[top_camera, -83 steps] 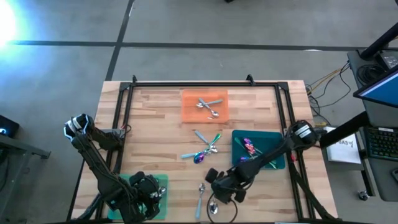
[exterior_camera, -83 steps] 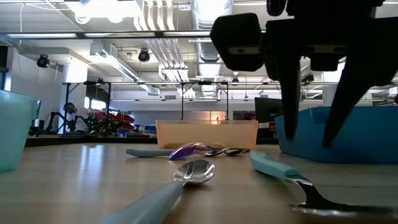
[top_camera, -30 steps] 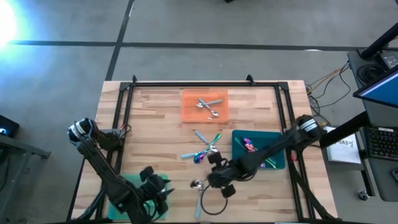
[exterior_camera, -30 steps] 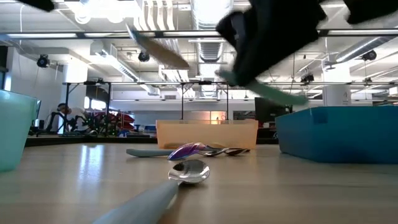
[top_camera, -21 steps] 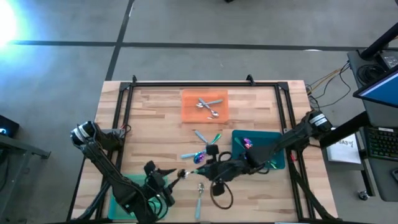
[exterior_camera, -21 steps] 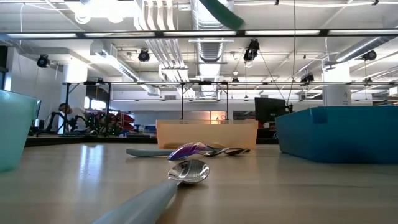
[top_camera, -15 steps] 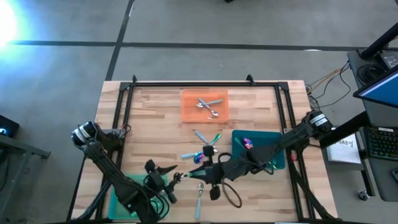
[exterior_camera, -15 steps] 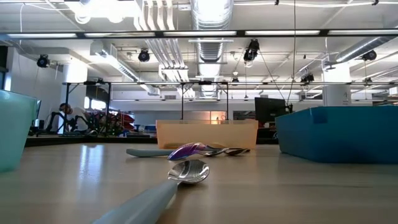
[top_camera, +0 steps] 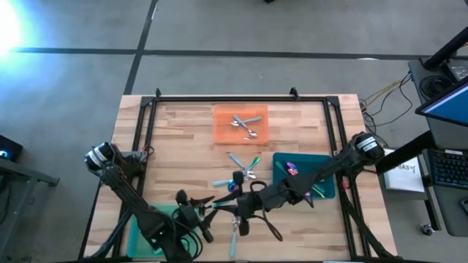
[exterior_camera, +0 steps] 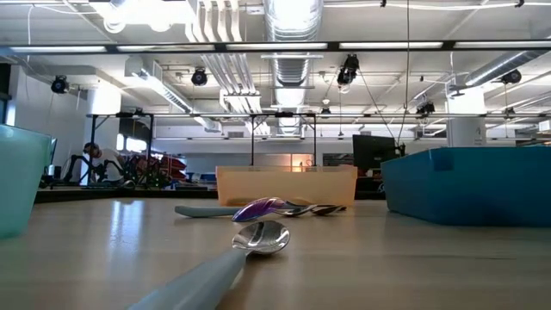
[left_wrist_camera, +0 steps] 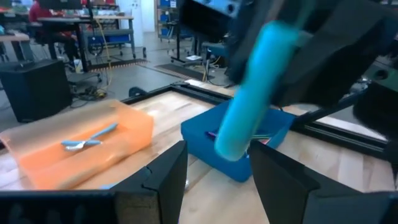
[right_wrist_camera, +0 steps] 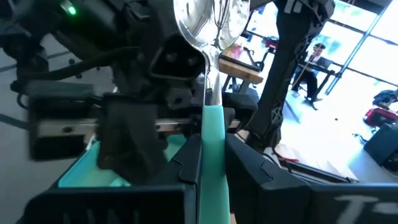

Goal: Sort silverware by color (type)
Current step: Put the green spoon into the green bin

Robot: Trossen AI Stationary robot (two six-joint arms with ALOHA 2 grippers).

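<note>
2 grippers meet high over the near middle of my table (top_camera: 183,139). I see the right gripper (top_camera: 235,212) with its jaws clamped on a teal-handled spoon (right_wrist_camera: 210,93), bowl pointing at the left gripper (top_camera: 197,208), whose jaws stand apart around the handle's far end without closing. Just beyond them a small heap of mixed silverware (top_camera: 241,175) lies between the orange tray (top_camera: 221,131) and the blue tray (top_camera: 322,164). 1 more spoon (exterior_camera: 258,241) lies nearer me.
</note>
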